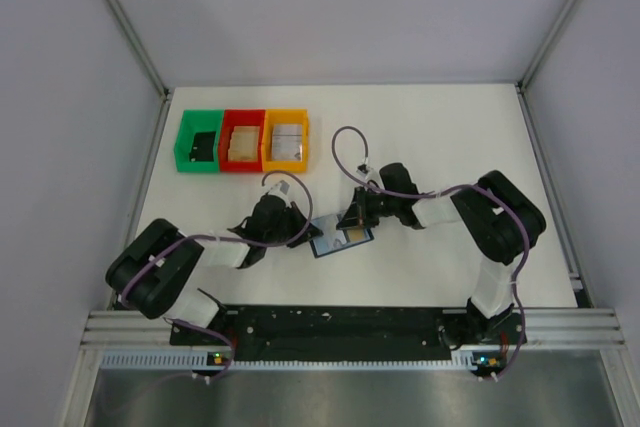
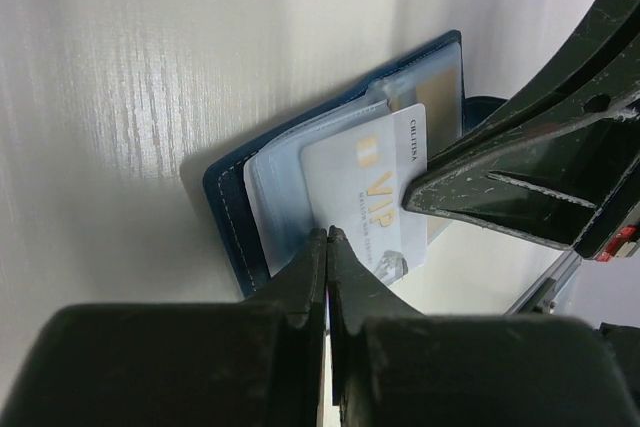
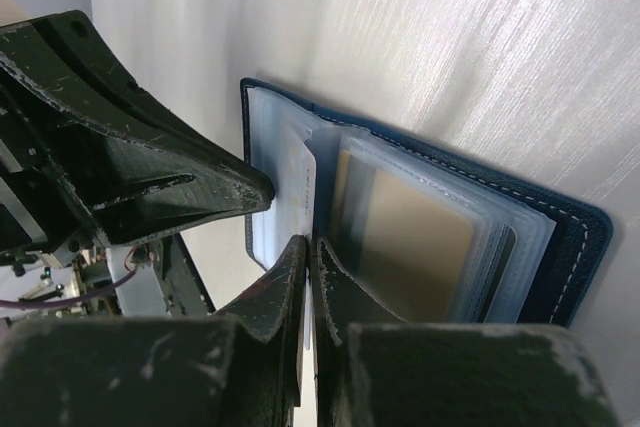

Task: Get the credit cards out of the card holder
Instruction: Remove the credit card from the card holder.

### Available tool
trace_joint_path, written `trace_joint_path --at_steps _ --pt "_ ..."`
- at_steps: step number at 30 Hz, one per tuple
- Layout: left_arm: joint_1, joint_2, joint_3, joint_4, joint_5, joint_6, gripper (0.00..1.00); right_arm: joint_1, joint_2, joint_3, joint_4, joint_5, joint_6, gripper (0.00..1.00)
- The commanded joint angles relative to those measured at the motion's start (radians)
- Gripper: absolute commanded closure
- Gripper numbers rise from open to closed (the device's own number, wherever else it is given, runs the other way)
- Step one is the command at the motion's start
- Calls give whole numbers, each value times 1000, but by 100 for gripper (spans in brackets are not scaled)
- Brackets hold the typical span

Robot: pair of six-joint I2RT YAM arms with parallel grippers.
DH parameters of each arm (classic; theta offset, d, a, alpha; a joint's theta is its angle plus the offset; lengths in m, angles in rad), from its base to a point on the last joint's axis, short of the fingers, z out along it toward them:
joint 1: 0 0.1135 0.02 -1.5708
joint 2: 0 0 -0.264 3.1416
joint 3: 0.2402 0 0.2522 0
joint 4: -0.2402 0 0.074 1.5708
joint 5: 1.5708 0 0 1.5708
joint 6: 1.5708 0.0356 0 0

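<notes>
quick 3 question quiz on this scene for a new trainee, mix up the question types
1. True or false: the card holder lies folded shut.
2. In the top view, which bin stands farthest left? A red, B green, C orange.
3. Fill in: the pale card sticking out of the holder reads ___ in gold letters.
Key: 1 false, it lies open. 2 B, the green bin. 3 VIP.
</notes>
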Motion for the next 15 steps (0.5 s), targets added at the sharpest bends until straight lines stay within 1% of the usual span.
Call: trace_joint_path --at_steps 1,7,15 --pt "2 37 -9 -10 -10 18 100 0 -26 -4 34 8 -16 100" --pt "1 17 -30 -69 -49 22 100 -4 -53 -7 -13 47 -44 100" --pt "12 -38 -58 -107 -79 42 100 -31 -69 -15 -27 45 -50 100"
